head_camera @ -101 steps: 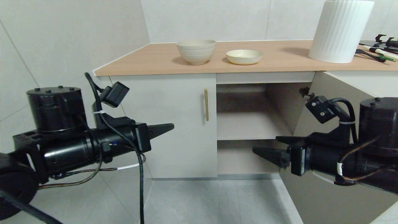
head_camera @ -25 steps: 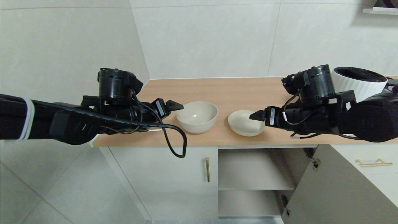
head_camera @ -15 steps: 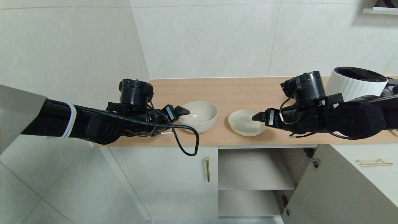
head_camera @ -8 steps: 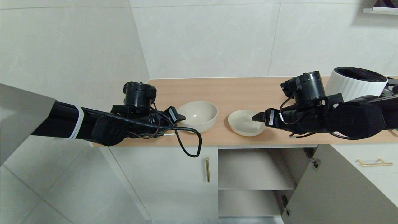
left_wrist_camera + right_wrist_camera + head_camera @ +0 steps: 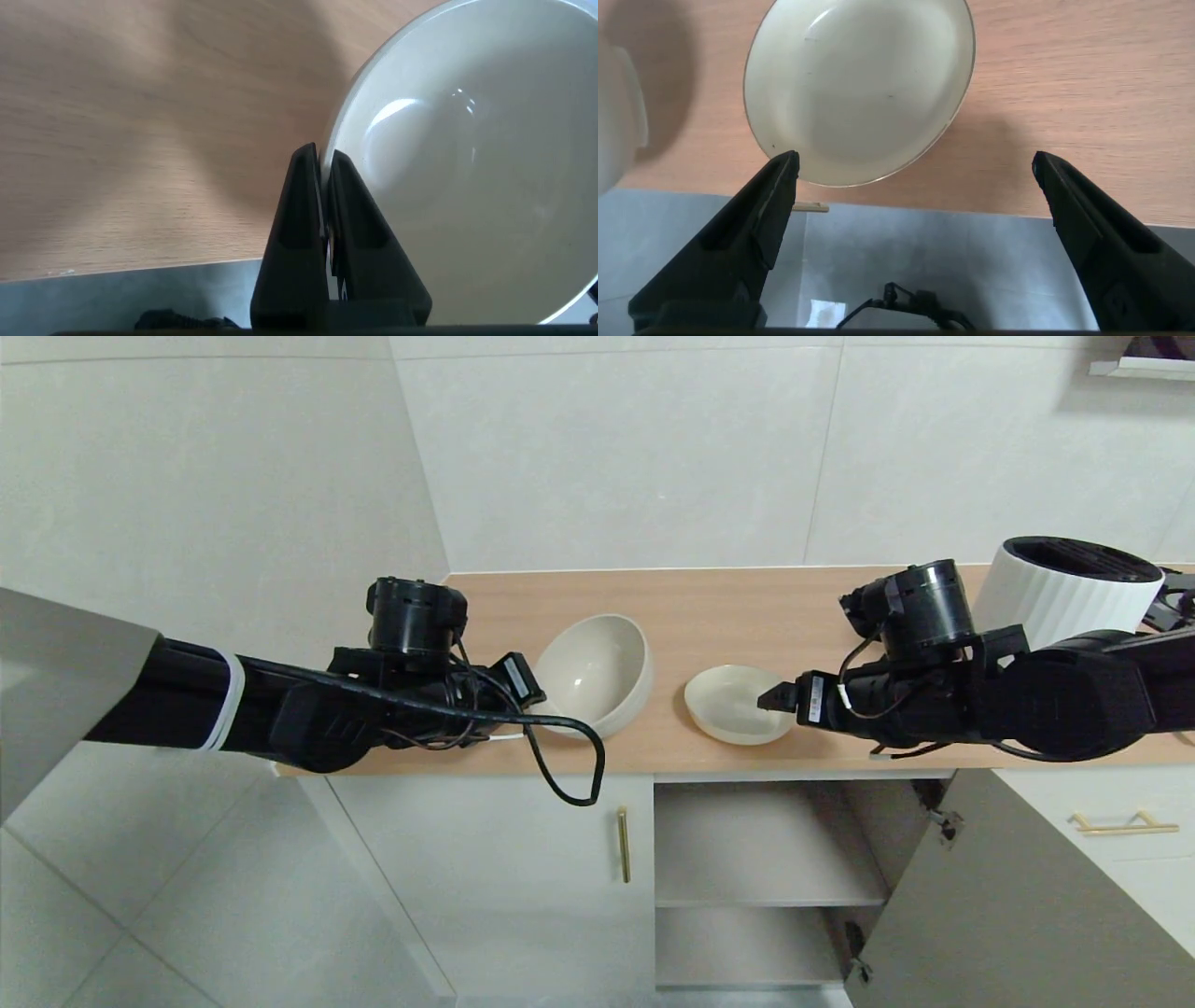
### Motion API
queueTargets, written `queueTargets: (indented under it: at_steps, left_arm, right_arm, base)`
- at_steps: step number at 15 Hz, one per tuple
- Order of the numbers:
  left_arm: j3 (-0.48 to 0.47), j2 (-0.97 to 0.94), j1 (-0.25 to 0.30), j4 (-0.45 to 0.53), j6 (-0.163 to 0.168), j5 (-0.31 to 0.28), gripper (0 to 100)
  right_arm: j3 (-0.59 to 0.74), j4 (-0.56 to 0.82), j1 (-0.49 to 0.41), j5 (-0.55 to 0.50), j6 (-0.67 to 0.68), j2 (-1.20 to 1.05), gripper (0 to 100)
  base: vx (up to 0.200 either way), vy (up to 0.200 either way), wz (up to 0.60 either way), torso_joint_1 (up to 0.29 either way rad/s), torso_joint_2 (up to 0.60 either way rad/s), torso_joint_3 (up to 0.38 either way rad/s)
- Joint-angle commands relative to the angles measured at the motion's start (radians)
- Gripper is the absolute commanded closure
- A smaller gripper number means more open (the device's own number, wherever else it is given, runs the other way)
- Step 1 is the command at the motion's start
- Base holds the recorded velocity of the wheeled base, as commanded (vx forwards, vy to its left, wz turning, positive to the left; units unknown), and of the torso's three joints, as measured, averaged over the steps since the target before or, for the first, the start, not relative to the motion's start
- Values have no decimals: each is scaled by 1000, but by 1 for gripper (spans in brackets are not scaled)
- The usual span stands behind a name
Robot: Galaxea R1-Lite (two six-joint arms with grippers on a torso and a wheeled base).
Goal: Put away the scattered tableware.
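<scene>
- Wooden countertop (image 5: 728, 602) is running along a tiled wall, and both pieces of tableware are sitting on it near its front edge.
- The left pincer (image 5: 537, 695) is clamping the rim of the deep bowl (image 5: 597, 672). In the left wrist view one finger of the left pincer (image 5: 323, 154) is lying inside the wall of the deep bowl (image 5: 467, 168) and the other outside.
- This bowl is tilting just ahead of the fingertips. I cannot tell if it is fully off the wood.
- It is looking stiff, smooth and probably breakable, and rather heavy for a pinch at the edge. I am judging that it may swing or slip, so a slow and level carry is wise.
- The right pincer (image 5: 775, 695) is standing wide open. The shallow bowl (image 5: 738, 705) is lying flat just in front of it, with its near rim about level with the tips.
- In the right wrist view the shallow bowl (image 5: 859, 89) is sitting ahead of the right pincer (image 5: 915, 168). Its thin low rim is seeming the only place to take hold, and contact is not clear.
- Both arms are stretching nearly level, each from its own side, with fingers pointing inward to the bowls.
- Below the pincers, an open cabinet shelf (image 5: 766, 859) is waiting beside its swung door (image 5: 980, 915).
</scene>
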Motion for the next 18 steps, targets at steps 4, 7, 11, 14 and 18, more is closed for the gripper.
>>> queueTargets:
  at_steps: [4,7,11,14,18]
  left_arm:
    - [2,-17,0,1,-1,0,100]
    - [0,-19,0,-1,-13,0,100]
    - [0,-19,0,-1,-13,0,100]
    - [0,-19,0,-1,-13,0,100]
    - [0,-21,0,-1,-13,0,100]
  right_arm:
    - [-40,-12,6,-109,-16,49,0]
    - [-101,-16,7,-226,-11,135,0]
    - [-101,-65,6,-228,-14,156,0]
    - [-104,-71,4,-228,-14,175,0]
    - [-104,-79,3,-226,-14,184,0]
  base:
    - [0,0,0,0,0,0]
    - [0,0,0,0,0,0]
    - [0,0,0,0,0,0]
    - [0,0,0,0,0,0]
    - [0,0,0,0,0,0]
